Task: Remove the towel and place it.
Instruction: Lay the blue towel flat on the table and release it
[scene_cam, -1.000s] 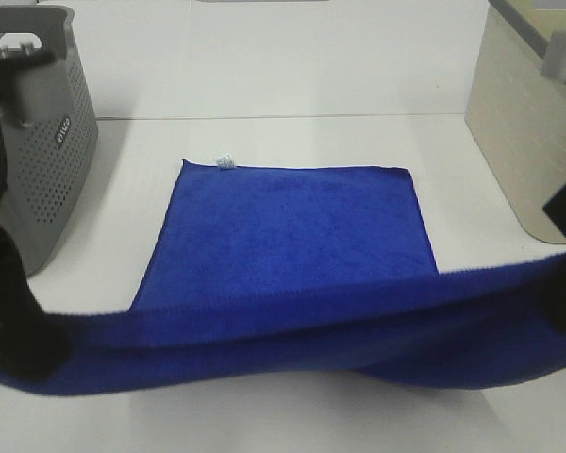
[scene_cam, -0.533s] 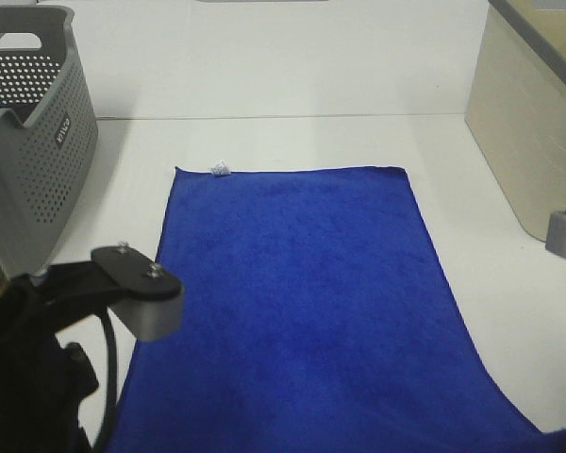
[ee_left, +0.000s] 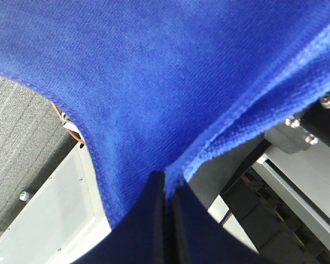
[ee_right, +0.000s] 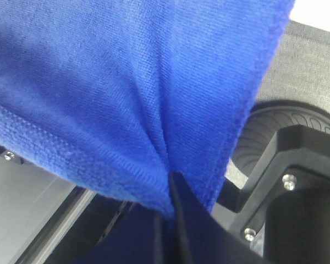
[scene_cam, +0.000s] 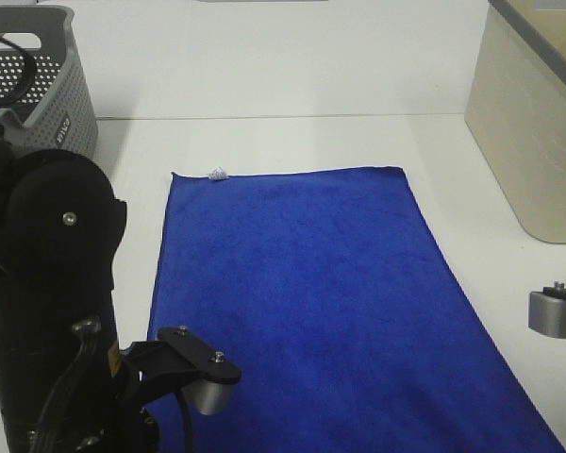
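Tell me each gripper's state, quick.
Left gripper: shut on the towel.
Right gripper: shut on the towel too.

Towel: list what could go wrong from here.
1. The left hand and right hand each pinch the towel close to its stitched edge; it might slip free.
2. The rest lies flat on the table; more pulling could drag it off.
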Controlling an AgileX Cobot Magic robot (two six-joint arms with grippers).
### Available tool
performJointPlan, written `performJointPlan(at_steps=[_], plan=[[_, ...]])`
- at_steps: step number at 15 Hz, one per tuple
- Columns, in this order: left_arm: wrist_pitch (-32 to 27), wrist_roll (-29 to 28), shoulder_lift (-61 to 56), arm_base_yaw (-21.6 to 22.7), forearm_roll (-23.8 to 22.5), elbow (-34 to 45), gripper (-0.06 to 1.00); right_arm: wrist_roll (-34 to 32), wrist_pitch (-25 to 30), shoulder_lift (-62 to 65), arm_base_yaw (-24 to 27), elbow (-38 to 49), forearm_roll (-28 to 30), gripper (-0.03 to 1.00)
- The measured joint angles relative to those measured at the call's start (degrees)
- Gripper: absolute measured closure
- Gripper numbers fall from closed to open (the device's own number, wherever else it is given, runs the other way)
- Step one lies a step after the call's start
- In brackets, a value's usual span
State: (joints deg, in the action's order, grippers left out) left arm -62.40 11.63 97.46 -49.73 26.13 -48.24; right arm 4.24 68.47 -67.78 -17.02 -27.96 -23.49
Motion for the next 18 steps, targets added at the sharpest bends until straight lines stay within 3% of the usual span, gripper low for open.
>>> performJointPlan(at_steps=[12,15,18], plan=[[0.1,2.5,7.5,0.0,4.0,-1.1,0.94,8.3,-7.8,-26.8,0.1,-0.1,-1.0,0.95],[1.2,2.5,8.2,0.0,4.1,-1.4,0.94,8.9,-8.5,-26.8,0.1,-0.1,-1.5,0.89],[1.5,2.6,8.2,0.0,5.1,-1.4,0.94,8.9,-8.5,-26.8,0.1,-0.1,-1.5,0.76]])
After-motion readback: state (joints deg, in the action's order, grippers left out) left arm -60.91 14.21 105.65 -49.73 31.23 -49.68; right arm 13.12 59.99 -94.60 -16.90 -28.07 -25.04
